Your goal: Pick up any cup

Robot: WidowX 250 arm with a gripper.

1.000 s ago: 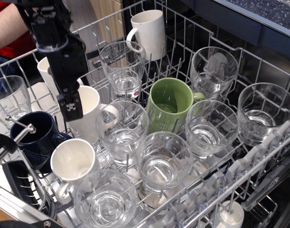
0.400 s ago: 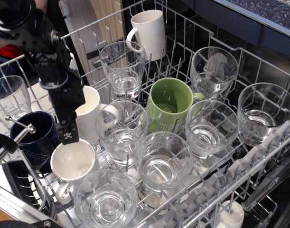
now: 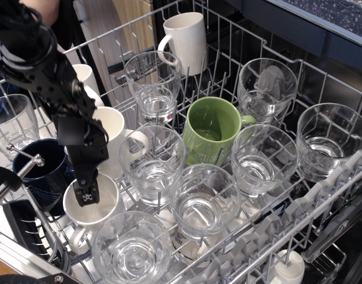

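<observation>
The cup (image 3: 105, 204) is a stout white mug standing mouth-up at the front left of the dishwasher rack (image 3: 323, 195). Its handle points toward the front left. My gripper (image 3: 86, 193) hangs from the black arm and its tip reaches down into the cup's mouth, by the left rim. The fingers look close together, but I see them edge-on and cannot tell whether they grip the rim.
A second white mug (image 3: 117, 133) stands just behind the cup and a navy mug (image 3: 43, 171) to its left. Glasses (image 3: 150, 168) crowd its right and front (image 3: 132, 248). A green mug (image 3: 210, 127) sits mid-rack and a tall white mug (image 3: 186, 35) at the back.
My gripper has moved down and toward the front, from above the rear white mug to inside the mouth of the front white cup. The cups and glasses have not moved.
</observation>
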